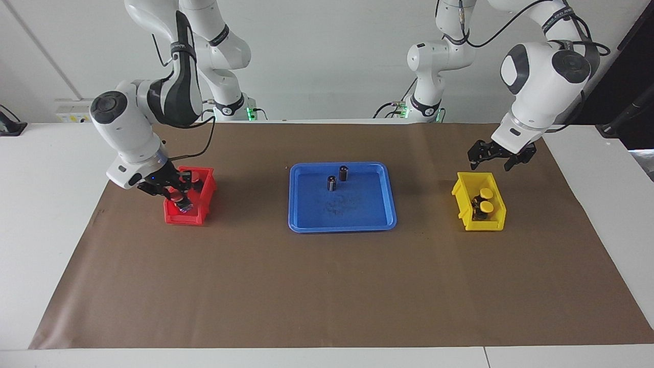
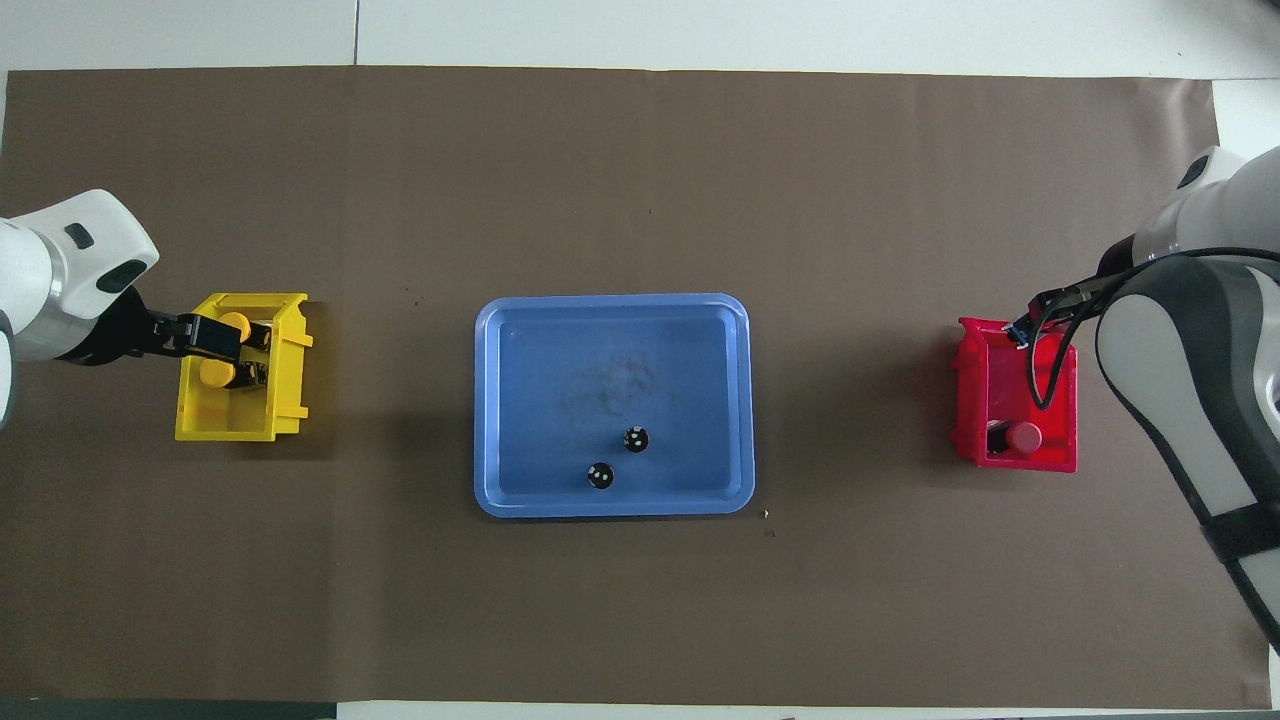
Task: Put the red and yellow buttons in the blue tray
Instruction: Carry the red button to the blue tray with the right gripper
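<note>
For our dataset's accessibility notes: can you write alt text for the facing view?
The right end effector is shut on a red button at the red bin, while the open left end effector hovers over the yellow bin containing two yellow buttons. Between them, the blue tray holds two dark cylinders.

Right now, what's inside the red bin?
In the red bin one red button lies at the end nearer the robots. The right gripper, over the bin, holds another red-capped button; its arm covers part of the bin.
</note>
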